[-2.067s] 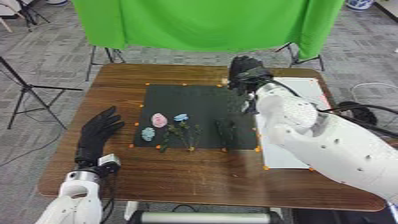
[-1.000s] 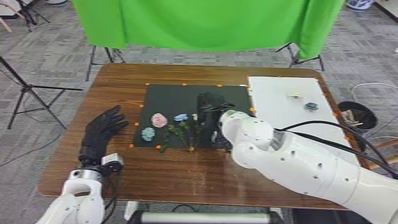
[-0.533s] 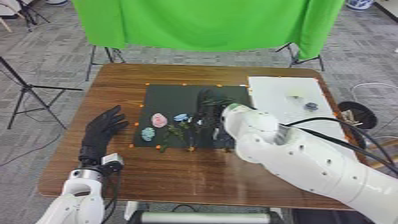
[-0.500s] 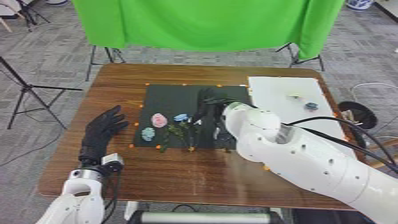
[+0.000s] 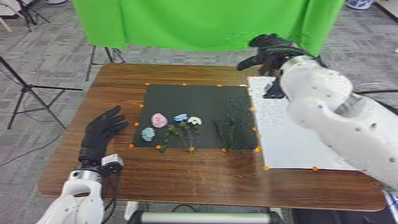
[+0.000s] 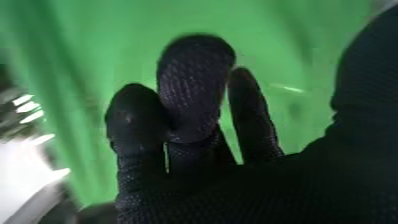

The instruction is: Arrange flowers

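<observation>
- See the right hand [image 5: 271,54] up by the far edge of the table [image 5: 133,175], with the green cloth [image 5: 204,25] behind.
- Thumb well apart from the loose, slightly bent fingers; holding nothing.
- See the left hand [image 5: 103,125] down at the table's left side, spread out and holding nothing.
- Find the pink flower [image 5: 159,120], the blue flower [image 5: 181,117], the white flower [image 5: 195,120] and the pale blue flower [image 5: 147,133] all on the dark mat [image 5: 200,97].
- Also on the mat, to the right of the white flower, find the dark green stems [image 5: 228,132].
- Likely very light, so easy to lift but easy to knock out of place too.
- Probably soft at the petals and easy to squash.
- Likely thin and bendy at the stems, and maybe slippery in a glove.
- Best to pinch a stem just under its bloom, not the petals.
- Go gently near the close stems, or risk dragging two at once.
- Can't tell from here if real or pretend.
</observation>
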Controlling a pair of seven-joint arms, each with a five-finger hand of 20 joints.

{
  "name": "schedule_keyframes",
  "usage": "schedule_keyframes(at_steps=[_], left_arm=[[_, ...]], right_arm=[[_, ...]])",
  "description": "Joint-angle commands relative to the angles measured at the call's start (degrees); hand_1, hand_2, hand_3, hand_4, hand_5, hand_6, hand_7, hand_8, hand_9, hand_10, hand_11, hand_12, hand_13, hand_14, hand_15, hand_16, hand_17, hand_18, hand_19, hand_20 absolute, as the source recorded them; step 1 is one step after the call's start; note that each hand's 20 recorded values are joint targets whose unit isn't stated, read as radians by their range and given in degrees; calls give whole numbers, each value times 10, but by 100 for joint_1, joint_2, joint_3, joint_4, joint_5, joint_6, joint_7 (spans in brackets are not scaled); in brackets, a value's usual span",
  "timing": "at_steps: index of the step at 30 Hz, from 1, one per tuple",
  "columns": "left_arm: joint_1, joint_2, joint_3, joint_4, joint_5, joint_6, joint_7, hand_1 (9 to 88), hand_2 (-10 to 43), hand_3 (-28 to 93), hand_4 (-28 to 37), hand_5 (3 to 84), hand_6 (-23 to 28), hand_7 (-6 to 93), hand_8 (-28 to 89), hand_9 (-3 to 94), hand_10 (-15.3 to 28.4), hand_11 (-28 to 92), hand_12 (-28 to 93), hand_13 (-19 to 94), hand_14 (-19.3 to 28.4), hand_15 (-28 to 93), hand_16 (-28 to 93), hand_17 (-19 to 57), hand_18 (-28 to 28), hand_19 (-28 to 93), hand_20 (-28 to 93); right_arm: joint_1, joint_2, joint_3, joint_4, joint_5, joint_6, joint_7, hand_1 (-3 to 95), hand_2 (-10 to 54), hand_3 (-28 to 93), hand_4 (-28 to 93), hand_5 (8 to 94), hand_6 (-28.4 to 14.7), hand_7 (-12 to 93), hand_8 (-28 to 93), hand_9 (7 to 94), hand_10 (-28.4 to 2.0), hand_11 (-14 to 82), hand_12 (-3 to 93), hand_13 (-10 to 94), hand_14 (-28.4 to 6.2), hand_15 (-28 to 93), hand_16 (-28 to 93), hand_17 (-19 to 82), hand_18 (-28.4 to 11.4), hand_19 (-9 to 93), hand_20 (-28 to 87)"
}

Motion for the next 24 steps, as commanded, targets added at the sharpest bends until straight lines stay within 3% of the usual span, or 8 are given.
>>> schedule_keyframes(at_steps=[1, 12, 24], left_arm=[[188, -39, 73, 77, 9, -38, -215, 193, -14, 715, -283, 439, -10, 148, -80, 440, 125, 181, 112, 376, 169, 303, 4, 62, 152, 109, 205], [202, -35, 80, 64, 25, -80, -234, 200, -13, 713, -283, 439, -14, 148, -83, 440, 126, 181, 112, 376, 169, 304, 4, 61, 152, 109, 204], [196, -27, 96, 67, 32, -109, -302, 204, -10, 710, -283, 437, -17, 148, -83, 440, 125, 181, 112, 377, 169, 305, 3, 61, 152, 111, 204]], right_arm=[[-464, 642, 589, 741, 230, -554, 429, 215, -95, 602, -177, 332, -29, 32, -36, 368, -252, 25, 128, 834, -67, 583, 267, 560, -170, 929, 462], [-1205, 642, 868, 1182, 403, -936, 791, 190, -95, 594, -199, 324, -8, 25, -50, 358, -254, 19, 89, 836, -71, 572, 253, 558, -175, 932, 423], [-1950, 571, 1041, 1221, 323, -675, 906, 239, -95, 620, -185, 369, 4, 60, -57, 413, -238, 39, 90, 861, -59, 561, 253, 584, -162, 932, 411]])
